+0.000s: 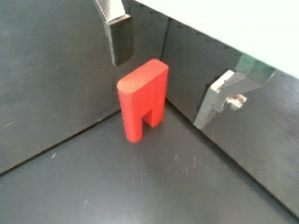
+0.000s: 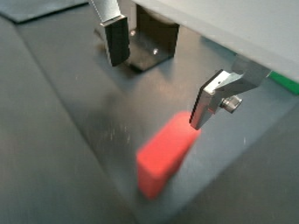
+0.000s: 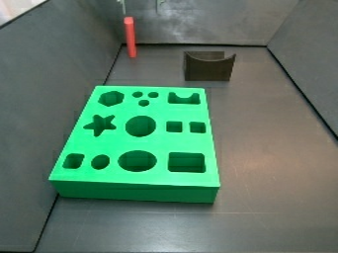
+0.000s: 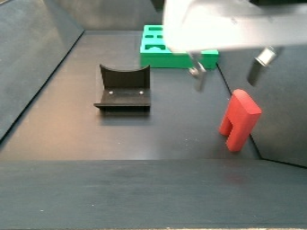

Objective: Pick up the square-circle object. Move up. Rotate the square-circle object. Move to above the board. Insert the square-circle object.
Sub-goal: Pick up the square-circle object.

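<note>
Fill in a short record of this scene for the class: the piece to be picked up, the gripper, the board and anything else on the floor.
piece: red piece standing upright on the dark floor, not held
gripper: gripper above the red piece, jaws open, fingers apart and clear of it
board: green board lying flat, holes empty as far as a side view shows
other: dark fixture standing apart from the board

The light is even and soft, with weak shadows. In a wrist view the square-circle object is blurred, and the gripper is sharper. One side view is clear; the other is blurred around the gripper.
</note>
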